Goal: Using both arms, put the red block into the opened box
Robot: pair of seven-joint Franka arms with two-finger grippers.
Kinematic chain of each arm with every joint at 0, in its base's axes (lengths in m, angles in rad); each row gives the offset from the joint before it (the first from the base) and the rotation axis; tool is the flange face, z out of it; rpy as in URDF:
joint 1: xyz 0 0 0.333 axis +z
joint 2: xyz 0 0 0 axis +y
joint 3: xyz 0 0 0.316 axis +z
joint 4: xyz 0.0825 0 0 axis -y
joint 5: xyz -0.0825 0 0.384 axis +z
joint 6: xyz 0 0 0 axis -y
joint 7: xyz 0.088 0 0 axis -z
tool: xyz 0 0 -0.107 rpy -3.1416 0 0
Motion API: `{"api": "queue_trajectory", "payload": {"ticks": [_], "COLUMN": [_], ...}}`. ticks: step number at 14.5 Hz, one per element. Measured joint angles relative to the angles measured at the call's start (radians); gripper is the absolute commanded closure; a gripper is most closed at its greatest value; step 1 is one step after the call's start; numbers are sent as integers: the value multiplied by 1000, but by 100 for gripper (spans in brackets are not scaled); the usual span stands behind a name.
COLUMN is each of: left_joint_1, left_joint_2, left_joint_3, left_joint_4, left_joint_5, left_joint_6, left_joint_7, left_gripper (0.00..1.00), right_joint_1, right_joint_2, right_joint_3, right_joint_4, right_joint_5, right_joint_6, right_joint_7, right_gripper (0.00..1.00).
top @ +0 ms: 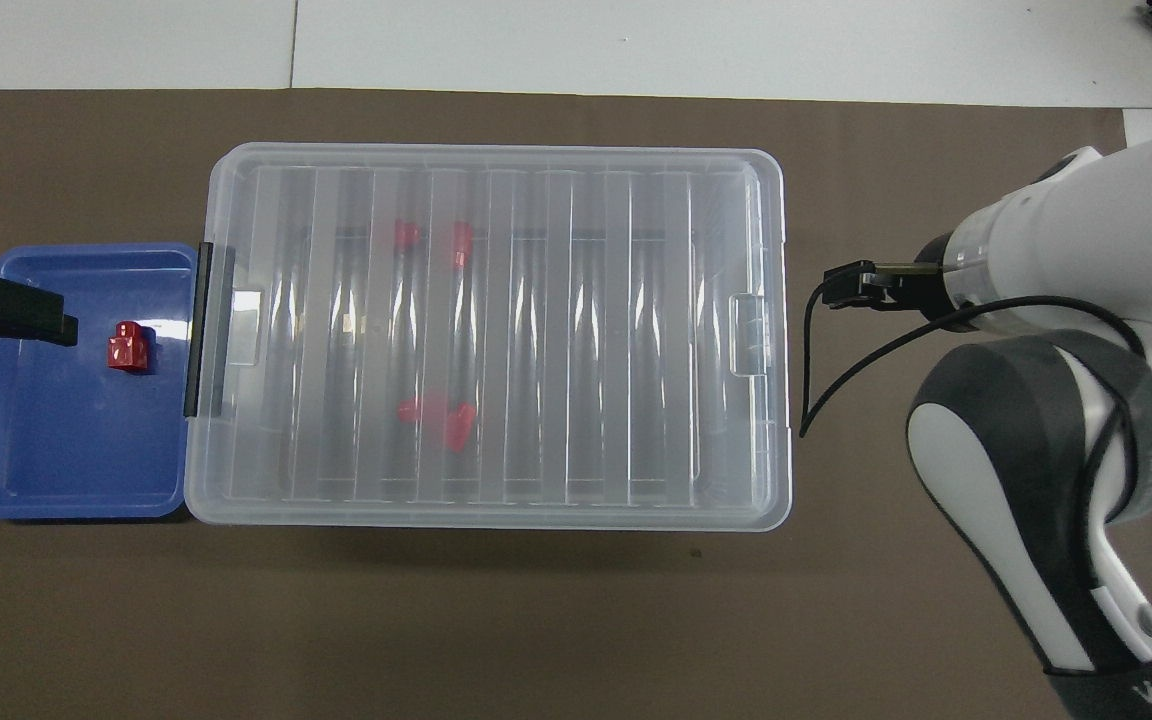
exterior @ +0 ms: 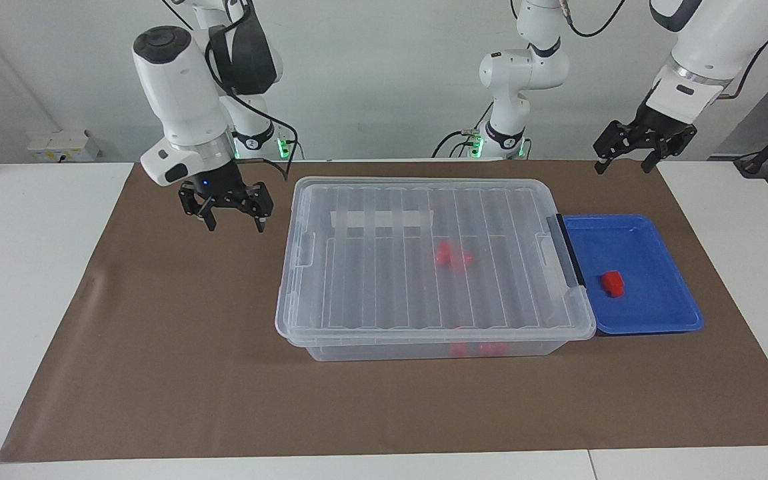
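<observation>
Lid (exterior: 434,260) is sitting closed on the box (exterior: 424,347), so I am reading the box as not opened. I am viewing the right gripper (exterior: 231,223) hanging over bare brown mat (exterior: 157,373), just beside the box end toward the right arm's side, with its fingers pointing down and standing apart around nothing. Its cable (top: 836,370) is looping down next to that end of the box, where a clear latch tab (top: 748,335) is sitting.

I am viewing the left gripper (exterior: 624,163) waiting in the air over the outer side of the blue tray (exterior: 664,323). Its fingers are spread apart and are gripping nothing. In the overhead view, part of it (top: 21,315) is showing over the tray rim at the left arm's end.

I am locating the red block (exterior: 612,283) lying loose on the tray floor, below the left gripper and apart from it, and well apart from the right gripper. The tray is touching the box end that carries the black bar (exterior: 569,250). Through the ribbed lid I am seeing blurred red pieces (top: 436,420) inside the box; I cannot tell their number.
</observation>
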State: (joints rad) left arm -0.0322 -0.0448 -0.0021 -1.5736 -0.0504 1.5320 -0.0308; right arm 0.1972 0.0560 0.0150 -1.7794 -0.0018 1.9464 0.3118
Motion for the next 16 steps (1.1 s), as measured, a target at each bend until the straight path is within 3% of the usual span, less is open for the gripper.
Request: {"api": "queue_trajectory", "payload": {"ticks": [7,16], "left_joint_1": [0,0], "left_joint_2": [0,0], "left_joint_3": [0,0], "left_joint_4": [0,0], "left_joint_5": [0,0], "left_joint_6": [0,0], "left_joint_7": [0,0], "left_gripper": [0,0], "right_joint_1": [63,44], "right_joint_2": [100,105], "right_joint_3": [1,-6], "right_joint_4": [-9,-29], "right_joint_5": [0,0], "right_joint_6": [101,99], "right_joint_7": [50,48], "right_gripper": [1,2]}}
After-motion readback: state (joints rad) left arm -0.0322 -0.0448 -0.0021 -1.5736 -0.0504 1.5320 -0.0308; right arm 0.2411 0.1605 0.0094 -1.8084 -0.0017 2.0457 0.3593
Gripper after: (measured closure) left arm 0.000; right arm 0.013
